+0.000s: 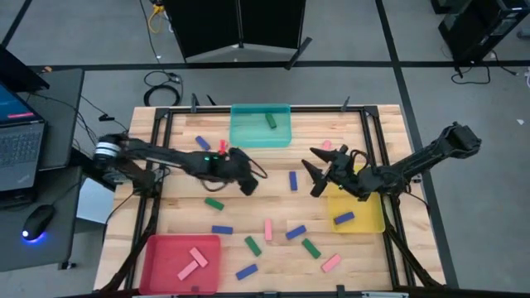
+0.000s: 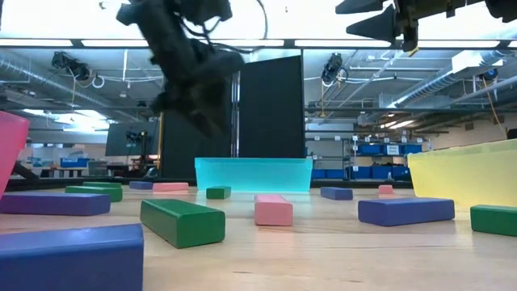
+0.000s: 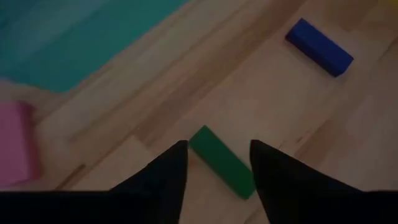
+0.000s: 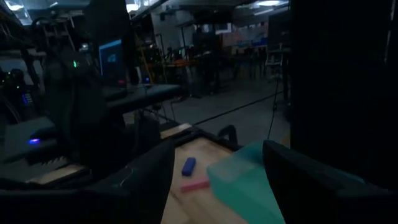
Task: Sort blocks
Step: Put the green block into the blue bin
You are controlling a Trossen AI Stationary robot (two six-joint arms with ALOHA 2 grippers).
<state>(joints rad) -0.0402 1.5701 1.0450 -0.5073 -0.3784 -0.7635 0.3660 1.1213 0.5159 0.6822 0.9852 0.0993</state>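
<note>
1. from above, the left gripper (image 1: 247, 184) hangs over the middle of the wooden tabletop (image 1: 273, 207), just above a green block (image 1: 214, 203). the right gripper (image 1: 315, 175) hovers at the yellow tray's (image 1: 368, 217) inner edge, its fingers spread and empty. blocks (image 1: 267, 229) in pink, green and blue lie scattered between the red tray (image 1: 161, 252), the teal tray (image 1: 248, 132) and the yellow one; each tray holds one or two. a laptop (image 1: 18, 141) and mouse (image 1: 35, 222) sit off to the left.
2. at tabletop height, the left arm blocks part of the dark panel (image 2: 271, 121) behind; a green block (image 2: 182, 221) and a blue one (image 2: 273, 209) lie nearest.
3. the left wrist shows its fingers (image 3: 166, 177) released, apart on either side of a green block (image 3: 222, 162), not touching it; a blue block (image 3: 319, 46) lies well apart.
4. the right wrist shows open fingers (image 4: 152, 171), the teal tray beyond.
</note>
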